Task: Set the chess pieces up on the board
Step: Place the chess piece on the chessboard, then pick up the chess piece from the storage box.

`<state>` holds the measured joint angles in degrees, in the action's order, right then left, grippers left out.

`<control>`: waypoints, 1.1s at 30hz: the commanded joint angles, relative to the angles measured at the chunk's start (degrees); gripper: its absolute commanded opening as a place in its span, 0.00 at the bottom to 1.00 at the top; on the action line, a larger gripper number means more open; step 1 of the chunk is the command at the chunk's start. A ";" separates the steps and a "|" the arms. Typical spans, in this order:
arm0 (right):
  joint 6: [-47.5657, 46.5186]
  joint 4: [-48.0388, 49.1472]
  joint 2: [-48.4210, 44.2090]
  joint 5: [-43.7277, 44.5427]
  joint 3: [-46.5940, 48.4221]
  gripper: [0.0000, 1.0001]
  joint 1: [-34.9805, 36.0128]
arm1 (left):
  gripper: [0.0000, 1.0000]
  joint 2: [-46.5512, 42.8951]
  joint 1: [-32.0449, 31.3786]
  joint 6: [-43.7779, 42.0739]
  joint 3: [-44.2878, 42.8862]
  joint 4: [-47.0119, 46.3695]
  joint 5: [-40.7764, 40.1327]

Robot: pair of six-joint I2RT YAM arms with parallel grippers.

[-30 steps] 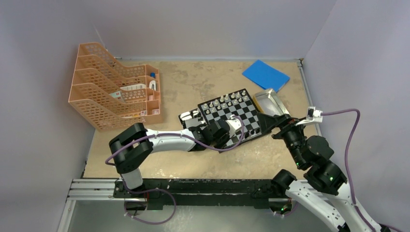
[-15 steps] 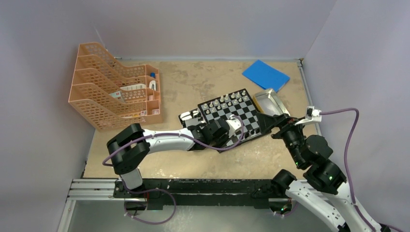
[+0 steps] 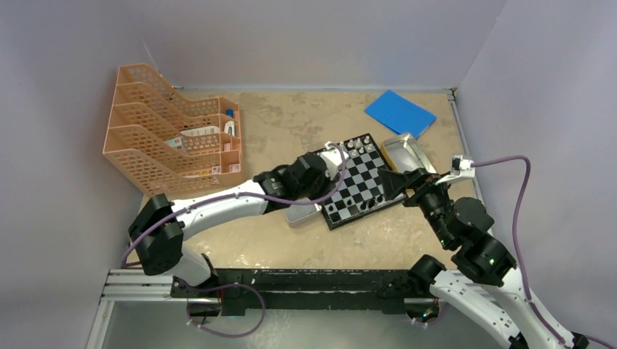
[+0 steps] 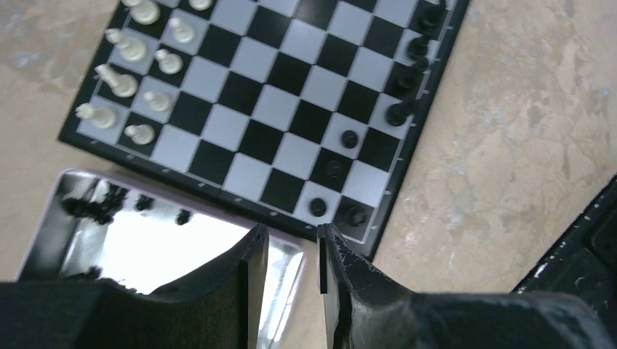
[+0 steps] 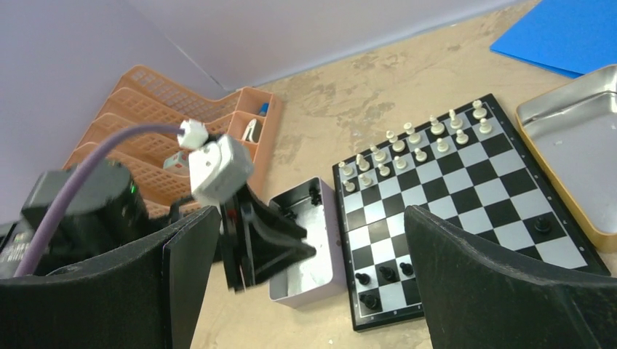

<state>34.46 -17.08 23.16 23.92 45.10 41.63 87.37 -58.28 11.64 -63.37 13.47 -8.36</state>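
The board lies in the middle of the table. White chess pieces fill its far-left rows, also seen as white pieces from the right wrist. A few black pieces stand along the opposite edge and near corner. More black pieces lie in a silver tin beside the board. My left gripper hangs over that tin's corner, jaws slightly apart with nothing between them. My right gripper stands wide open and empty by the board's right side.
A second silver tin sits at the board's right. A blue pad lies behind it. An orange file rack stands at the back left. The black rail runs along the table's near edge.
My left arm has risen and swung off the board's near part toward the back, and its jaws have parted a little. The right arm edged slightly left.
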 commanded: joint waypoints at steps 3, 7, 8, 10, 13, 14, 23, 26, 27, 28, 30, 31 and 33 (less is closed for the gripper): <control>-1.05 3.70 0.40 -2.33 0.52 0.99 0.30 | 0.30 -5.75 10.78 -2.58 0.36 1.11 7.31; -1.18 4.37 0.05 -2.89 -0.32 0.99 0.30 | 0.30 -7.03 14.71 -13.28 3.00 -1.55 12.69; -1.24 4.41 0.05 -2.98 -0.36 0.99 0.30 | 0.30 -7.03 15.68 -15.58 3.15 -1.51 13.90; -1.23 4.42 -0.14 -3.24 -0.24 0.99 0.30 | 0.30 -6.47 18.46 -18.93 3.28 -0.61 17.61; -1.33 4.59 -0.41 -3.35 -0.27 0.99 0.30 | 0.30 -5.35 23.24 -21.27 4.08 -0.72 24.23; -1.32 4.68 -0.49 -3.43 -0.40 0.99 0.30 | 0.30 -4.74 24.69 -22.16 4.58 -1.11 26.57; -1.32 4.10 -1.36 -3.69 -0.30 0.99 0.30 | 0.30 3.92 27.53 -32.45 4.85 -2.64 38.07; -1.24 4.42 -2.08 -4.03 -0.50 0.99 0.30 | 0.29 6.13 27.90 -34.84 6.60 -6.72 42.12; -1.31 4.35 -2.22 -4.06 -0.46 0.99 0.30 | 0.29 6.55 28.09 -36.54 7.89 -8.61 43.64; -1.37 4.22 -2.31 -4.14 -0.41 0.99 0.30 | 0.28 6.72 28.12 -38.16 9.30 -11.20 45.05; -1.34 3.88 -2.46 -4.15 -0.30 0.99 0.30 | 0.27 6.67 28.12 -39.15 13.02 -17.84 45.85; -1.32 3.70 -2.50 -4.15 -0.28 0.99 0.30 | 0.27 6.71 28.08 -38.74 13.79 -20.21 45.40; -1.49 3.47 -2.63 -4.15 -0.19 0.99 0.30 | 0.27 7.24 28.09 -38.22 14.03 -22.14 44.14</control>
<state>34.00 -15.59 21.12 20.32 44.64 41.63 94.21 -30.59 -23.44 -50.81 2.79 32.34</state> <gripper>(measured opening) 0.987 0.274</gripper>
